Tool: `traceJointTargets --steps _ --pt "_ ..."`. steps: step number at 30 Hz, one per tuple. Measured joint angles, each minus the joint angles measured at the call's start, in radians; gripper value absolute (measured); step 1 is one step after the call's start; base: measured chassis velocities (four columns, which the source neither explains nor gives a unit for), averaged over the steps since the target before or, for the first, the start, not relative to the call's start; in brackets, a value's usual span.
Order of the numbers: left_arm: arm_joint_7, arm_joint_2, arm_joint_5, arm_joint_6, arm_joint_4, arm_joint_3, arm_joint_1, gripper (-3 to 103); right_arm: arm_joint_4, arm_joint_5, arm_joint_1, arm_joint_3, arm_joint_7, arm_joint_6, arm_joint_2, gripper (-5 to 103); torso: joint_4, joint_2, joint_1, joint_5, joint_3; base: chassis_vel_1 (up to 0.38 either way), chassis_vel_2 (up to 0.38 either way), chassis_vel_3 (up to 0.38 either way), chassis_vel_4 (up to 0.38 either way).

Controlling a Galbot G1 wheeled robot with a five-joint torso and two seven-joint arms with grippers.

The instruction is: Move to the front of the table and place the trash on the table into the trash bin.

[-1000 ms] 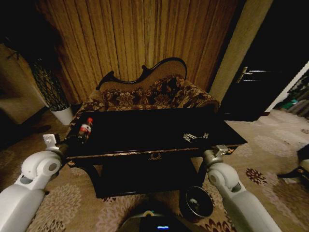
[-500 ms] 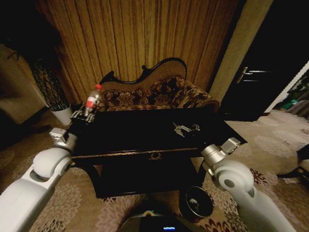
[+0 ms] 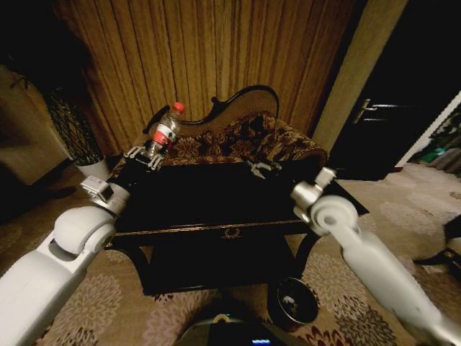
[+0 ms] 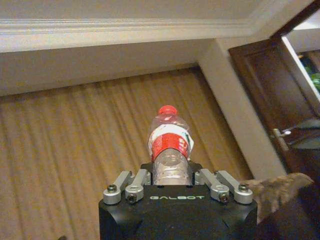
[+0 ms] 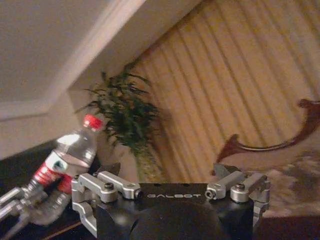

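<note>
Above the glossy black tabletop (image 3: pixel 216 198), the left gripper (image 3: pixel 146 155), jaws clamped low on the clear red-capped plastic bottle (image 3: pixel 165 132), holds it securely; the right gripper (image 5: pixel 170 192) hangs with jaws apart.

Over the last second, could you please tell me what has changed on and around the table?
The left end effector, shut on the bottle, has lifted it off the table and carried it up and inward. The right end effector has also risen, moving inward. The table and trash bin stayed put.
</note>
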State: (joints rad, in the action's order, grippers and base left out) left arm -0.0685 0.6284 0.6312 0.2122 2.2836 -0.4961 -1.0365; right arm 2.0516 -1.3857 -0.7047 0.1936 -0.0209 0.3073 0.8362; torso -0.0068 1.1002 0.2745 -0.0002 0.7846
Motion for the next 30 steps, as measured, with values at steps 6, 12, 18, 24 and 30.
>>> traceJointTargets --steps 6,12,18,24,30 --pt "0.037 -0.029 0.008 -0.038 -0.031 0.036 0.049 33 -0.031 -0.007 0.058 -0.043 0.038 0.003 0.033 100 -0.0007 0.0 0.0 0.0001 0.0 0.0 0.0 0.0 0.0" --pt "0.067 -0.018 0.008 -0.059 -0.079 0.123 0.149 33 -0.073 0.0 0.133 -0.098 0.084 0.004 0.078 100 -0.0003 0.0 0.0 0.0001 0.0 0.0 0.0 0.0 0.0" --pt "0.082 0.013 -0.015 -0.071 -0.121 0.234 0.218 33 -0.097 0.003 0.177 -0.116 0.102 0.005 0.105 100 -0.0007 0.0 0.0 0.0002 0.0 0.0 0.0 0.0 0.0" --pt "0.09 0.035 -0.04 -0.082 -0.161 0.314 0.269 33 -0.101 0.011 0.185 -0.122 0.103 0.01 0.118 100 -0.0004 0.0 0.0 0.0 0.0 0.0 0.0 0.0 0.0" --pt "0.096 0.054 -0.047 -0.084 -0.177 0.379 0.333 33 -0.118 0.035 0.184 -0.136 0.125 0.017 0.116 100 -0.0006 0.0 0.0 0.0003 0.0 0.0 0.0 0.0 0.0"
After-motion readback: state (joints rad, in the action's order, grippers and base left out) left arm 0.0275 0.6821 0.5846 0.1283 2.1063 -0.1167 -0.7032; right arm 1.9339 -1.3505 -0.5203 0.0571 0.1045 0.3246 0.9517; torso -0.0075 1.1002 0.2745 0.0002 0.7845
